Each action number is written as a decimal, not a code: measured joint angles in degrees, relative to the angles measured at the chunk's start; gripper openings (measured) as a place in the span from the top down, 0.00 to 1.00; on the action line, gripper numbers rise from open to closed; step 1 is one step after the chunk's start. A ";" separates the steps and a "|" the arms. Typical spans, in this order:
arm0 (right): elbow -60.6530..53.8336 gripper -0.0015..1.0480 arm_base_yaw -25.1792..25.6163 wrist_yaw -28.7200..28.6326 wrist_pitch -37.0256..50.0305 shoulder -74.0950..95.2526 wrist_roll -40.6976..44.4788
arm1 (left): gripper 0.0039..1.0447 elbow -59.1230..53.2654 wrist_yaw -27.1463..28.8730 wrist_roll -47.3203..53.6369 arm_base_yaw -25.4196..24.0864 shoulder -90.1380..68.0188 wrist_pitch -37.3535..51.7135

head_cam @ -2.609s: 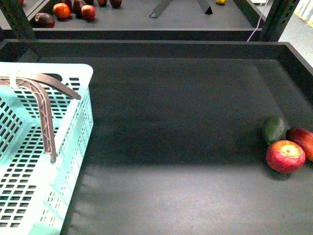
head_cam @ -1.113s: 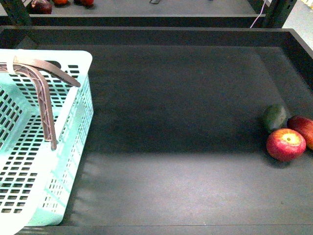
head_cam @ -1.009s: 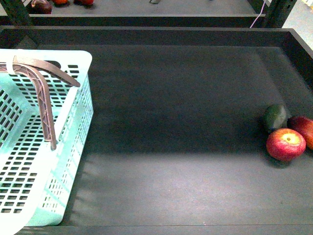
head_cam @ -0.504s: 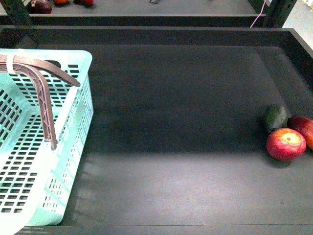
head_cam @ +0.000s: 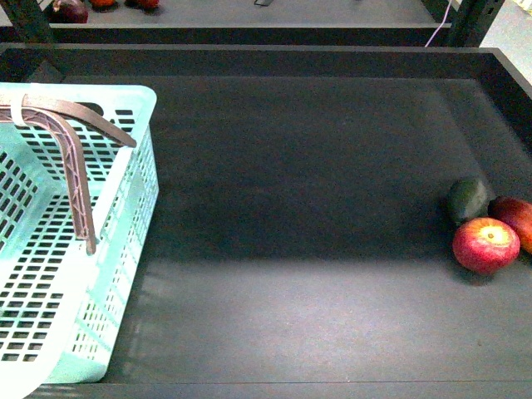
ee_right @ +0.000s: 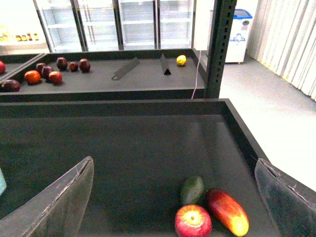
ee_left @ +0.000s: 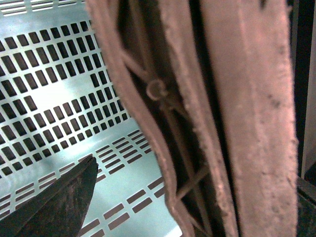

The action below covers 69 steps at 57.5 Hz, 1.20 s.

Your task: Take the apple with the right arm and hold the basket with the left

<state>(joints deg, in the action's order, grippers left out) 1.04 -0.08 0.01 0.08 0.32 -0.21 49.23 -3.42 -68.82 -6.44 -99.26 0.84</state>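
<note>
Apple (head_cam: pixel 485 245) sits far right on the table (head_cam: pixel 291 208), near its raised side wall, just beside a green fruit (head_cam: pixel 468 199) and a long red fruit (head_cam: pixel 517 220). A wide bare stretch runs to the basket (head_cam: pixel 133 208) at far left. Right hand (ee_right: pixel 174 165) is spread wide, well short of the apple, and its view shows the long fruit whole. Left hand (ee_left: pixel 196 173): the brown handle (ee_left: pixel 237 98) fills its view, one finger (ee_left: pixel 59 202) clear of it. It is open, not gripping.

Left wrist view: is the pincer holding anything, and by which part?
No: left pincer is open, not clamped on the brown handle of the basket. The right pincer is open and empty; apple untouched.
</note>
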 joint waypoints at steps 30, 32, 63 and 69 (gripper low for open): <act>0.00 0.08 0.00 0.00 0.00 0.00 0.00 | 0.63 1.03 0.85 -1.14 -0.44 -0.28 0.02; 0.00 0.08 0.00 0.00 0.00 0.00 0.00 | 0.68 1.20 0.85 -1.22 -0.44 -0.22 -0.02; 0.00 0.08 0.00 0.00 0.00 0.00 0.00 | 0.84 0.22 -0.87 -0.68 1.27 7.08 -1.70; 0.00 0.08 0.00 0.00 0.00 0.00 0.00 | 0.84 0.22 -0.98 2.69 3.08 12.90 -5.33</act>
<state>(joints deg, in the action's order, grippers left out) 1.04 -0.08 0.01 0.08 0.32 -0.21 49.45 -4.40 -66.13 -3.36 -86.37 -4.49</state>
